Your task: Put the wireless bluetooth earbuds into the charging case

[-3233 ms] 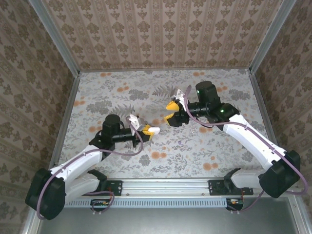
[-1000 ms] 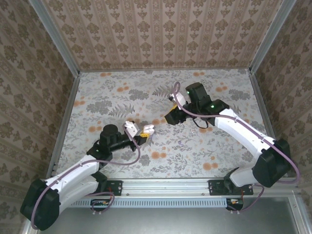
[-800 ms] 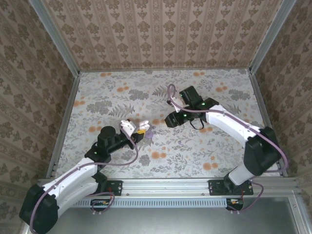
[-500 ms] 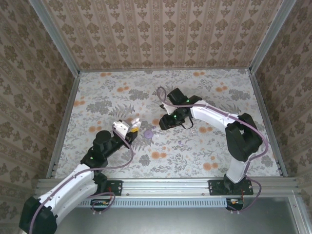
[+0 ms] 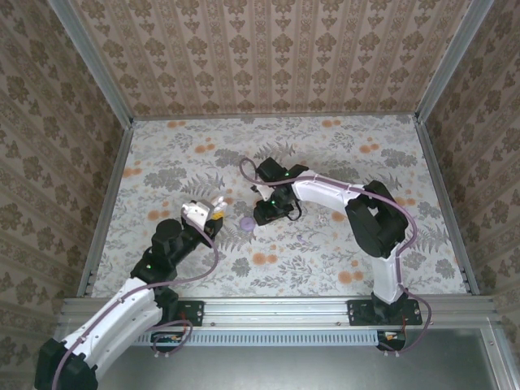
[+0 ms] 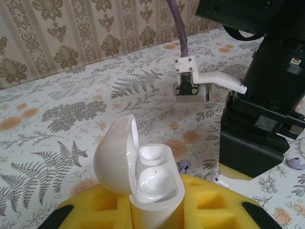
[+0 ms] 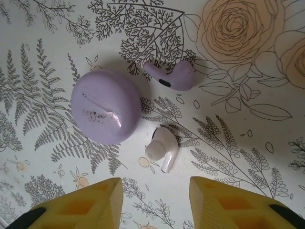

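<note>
The flowery table (image 5: 162,154) is lying under everything. The right arm (image 5: 325,191) is reaching from the right toward the round purple case (image 7: 106,106), which is sitting shut on the table. The left arm (image 5: 122,305) is reaching toward the purple case from the near left.

The right gripper (image 7: 155,198) is hanging just above the purple case's side. Its yellow fingers (image 7: 78,207) are standing apart and are holding nothing. The left gripper (image 6: 155,212) is squeezing the white charging case (image 6: 143,171) a little to the left of the purple case, and the lid is standing open.

The purple earbud (image 7: 172,76) is lying just beside the purple case. The white earbud (image 7: 161,148) is also lying on the table just beside the purple case, right in front of the right gripper's spread fingers.
</note>
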You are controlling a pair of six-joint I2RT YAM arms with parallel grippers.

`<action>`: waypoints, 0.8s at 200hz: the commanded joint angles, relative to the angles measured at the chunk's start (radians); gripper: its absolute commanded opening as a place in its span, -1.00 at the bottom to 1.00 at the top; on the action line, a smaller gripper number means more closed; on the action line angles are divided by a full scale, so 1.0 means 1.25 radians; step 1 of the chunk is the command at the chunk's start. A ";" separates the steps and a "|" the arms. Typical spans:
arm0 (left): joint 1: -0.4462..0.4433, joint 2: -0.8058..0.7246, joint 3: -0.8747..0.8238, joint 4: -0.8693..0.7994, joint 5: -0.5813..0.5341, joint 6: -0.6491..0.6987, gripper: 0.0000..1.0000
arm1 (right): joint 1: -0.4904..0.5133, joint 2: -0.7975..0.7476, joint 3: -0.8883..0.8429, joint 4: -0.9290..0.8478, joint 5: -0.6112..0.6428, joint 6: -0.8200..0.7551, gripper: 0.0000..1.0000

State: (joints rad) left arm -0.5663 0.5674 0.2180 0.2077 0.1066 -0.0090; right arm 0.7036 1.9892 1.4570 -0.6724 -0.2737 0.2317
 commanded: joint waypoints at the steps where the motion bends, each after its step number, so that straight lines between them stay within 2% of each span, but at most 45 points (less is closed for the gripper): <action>1: 0.008 -0.009 -0.003 -0.015 -0.006 -0.021 -0.78 | 0.012 0.028 0.030 -0.029 0.042 0.005 -0.17; 84: 0.015 -0.010 -0.002 -0.014 0.000 -0.022 -0.78 | 0.017 0.076 0.051 -0.015 0.048 -0.003 -0.20; 160: 0.016 -0.015 -0.006 -0.013 0.016 -0.037 -0.77 | 0.018 0.083 0.052 0.009 0.067 -0.010 -0.44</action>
State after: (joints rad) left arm -0.5545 0.5671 0.2180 0.2070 0.1081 -0.0311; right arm 0.7185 2.0823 1.5002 -0.6693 -0.2150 0.2272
